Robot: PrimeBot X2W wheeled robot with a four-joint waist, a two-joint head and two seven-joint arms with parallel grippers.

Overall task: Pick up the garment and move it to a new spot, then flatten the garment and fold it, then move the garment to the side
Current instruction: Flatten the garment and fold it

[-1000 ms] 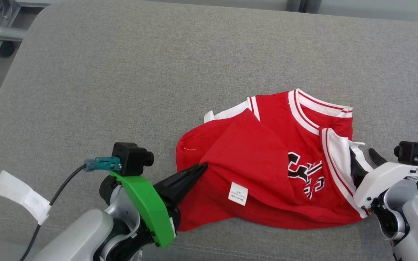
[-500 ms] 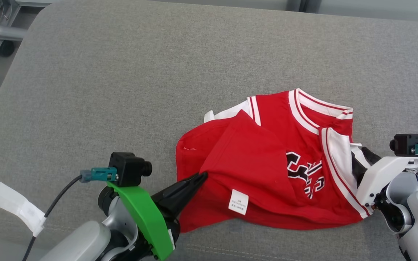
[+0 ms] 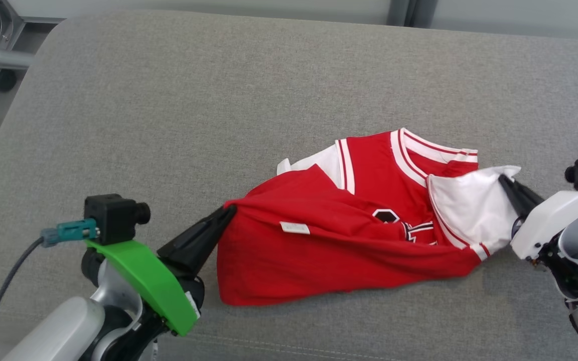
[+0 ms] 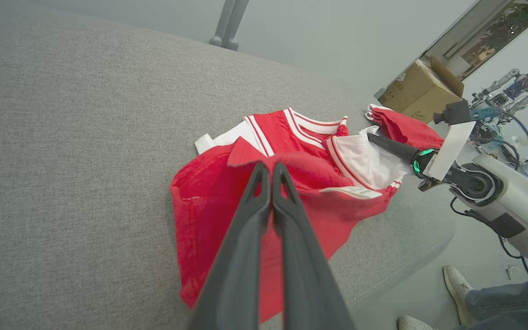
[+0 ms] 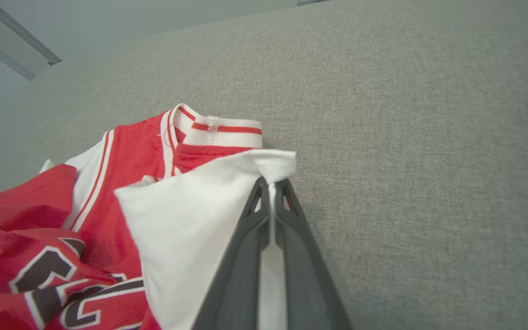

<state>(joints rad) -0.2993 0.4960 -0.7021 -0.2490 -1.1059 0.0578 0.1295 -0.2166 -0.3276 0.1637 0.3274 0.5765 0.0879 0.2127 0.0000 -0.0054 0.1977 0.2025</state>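
Garment (image 3: 319, 260), long axis left to right, neckline (image 3: 434, 150) on top edge, right of centre.

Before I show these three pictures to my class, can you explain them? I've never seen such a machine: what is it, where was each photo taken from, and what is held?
It is a wheeled robot with two arms, each ending in a two-fingered hand. One picture looks down from its head; the others look along each hand's fingers from wrist cameras. On the grey cushion lies a red jersey with white trim. The left hand is shut on its red edge, the right hand on a white flap, so the cloth is pulled between them.
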